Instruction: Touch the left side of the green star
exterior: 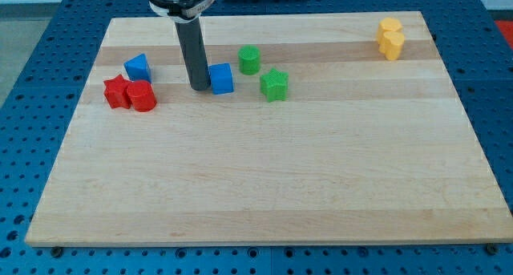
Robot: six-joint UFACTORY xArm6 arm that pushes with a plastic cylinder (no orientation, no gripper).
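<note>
The green star [274, 85] lies on the wooden board a little above and to the right of the board's middle-left area. My tip [199, 87] stands at the left side of a blue cube [221, 78], touching or almost touching it. The blue cube lies between my tip and the green star, which is well to the right of my tip. A green cylinder [249, 60] stands just above and to the left of the star.
A blue triangular block [138, 67], a red star [117, 91] and a red cylinder [142, 96] cluster at the view's left. Two yellow blocks [391, 38] sit at the top right. The wooden board [264, 179] ends on a blue perforated table.
</note>
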